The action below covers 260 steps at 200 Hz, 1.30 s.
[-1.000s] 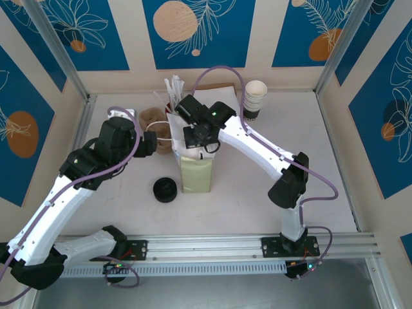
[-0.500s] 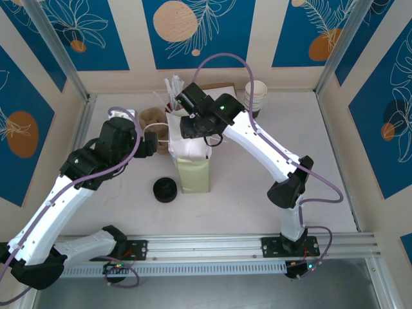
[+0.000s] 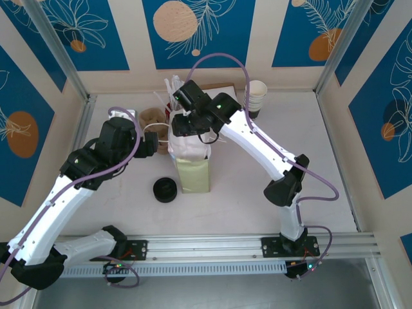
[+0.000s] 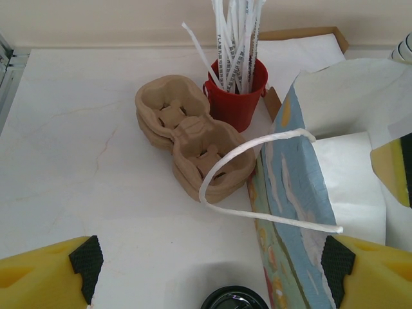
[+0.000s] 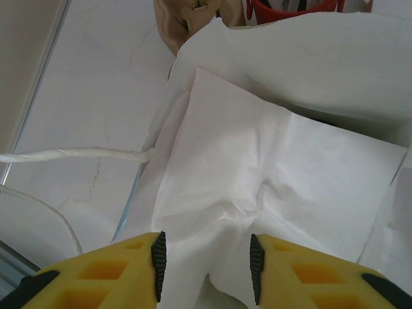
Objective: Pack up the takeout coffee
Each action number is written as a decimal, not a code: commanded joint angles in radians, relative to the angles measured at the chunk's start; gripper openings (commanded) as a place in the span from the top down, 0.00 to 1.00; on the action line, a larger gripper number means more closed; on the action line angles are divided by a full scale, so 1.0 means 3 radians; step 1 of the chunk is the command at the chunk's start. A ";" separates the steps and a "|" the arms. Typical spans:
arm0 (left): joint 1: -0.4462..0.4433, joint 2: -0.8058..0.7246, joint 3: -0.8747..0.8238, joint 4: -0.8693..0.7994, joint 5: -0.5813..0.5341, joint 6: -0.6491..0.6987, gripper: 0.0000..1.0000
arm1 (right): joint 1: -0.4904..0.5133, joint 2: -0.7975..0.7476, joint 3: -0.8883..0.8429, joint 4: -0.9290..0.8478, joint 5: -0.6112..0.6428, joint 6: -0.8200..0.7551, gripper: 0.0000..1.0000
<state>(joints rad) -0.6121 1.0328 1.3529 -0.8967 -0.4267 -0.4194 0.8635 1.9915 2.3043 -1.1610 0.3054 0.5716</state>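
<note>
- Top external — the right tool (image 3: 182, 124) hangs over the mouth of the tall white-and-olive paper bag (image 3: 194, 174), with the left tool (image 3: 152, 144) just beside the bag.
- Left wrist — the left tool (image 4: 212, 261) is spread wide and empty.
- Right wrist — the right tool (image 5: 206, 264) is parted and pinches nothing. Whether the olive-sided, black-lidded paper coffee cup is bagged or not, I cannot tell.

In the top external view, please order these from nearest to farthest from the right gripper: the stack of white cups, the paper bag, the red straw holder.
Starting from the right gripper:
1. The paper bag: just beneath it, mid-table.
2. The red straw holder: close behind the bag.
3. The stack of white cups: at the back, off to the right.
</note>
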 commanded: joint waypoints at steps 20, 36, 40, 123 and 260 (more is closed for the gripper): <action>0.0036 -0.0050 -0.0053 0.0177 -0.0076 -0.0023 0.11 | -0.0015 -0.0144 0.0122 0.0166 -0.0092 -0.0187 0.58; 0.0036 -0.0069 -0.0113 0.0300 -0.0212 0.0001 0.10 | -0.0024 -0.0262 0.0113 0.0228 -0.0039 -0.0272 0.57; 0.0036 -0.0080 -0.0133 0.0347 -0.0239 0.0036 0.09 | -0.0029 -0.0288 0.0107 0.0247 -0.0022 -0.0298 0.57; 0.0673 -0.0213 -0.0558 0.1352 -0.0316 0.0733 0.00 | -0.0650 -0.1268 -0.1088 0.0946 0.0406 -0.0745 0.44; 0.1663 0.0248 -0.2655 0.4164 0.0289 0.1103 0.00 | -0.2702 -0.2515 -0.5262 0.4299 0.0593 -0.0939 0.01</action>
<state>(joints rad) -0.1604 1.0618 0.6167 0.1619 -0.3977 -0.0994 0.1066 1.1954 0.8375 -0.1799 0.4679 0.3202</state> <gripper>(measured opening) 0.998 0.992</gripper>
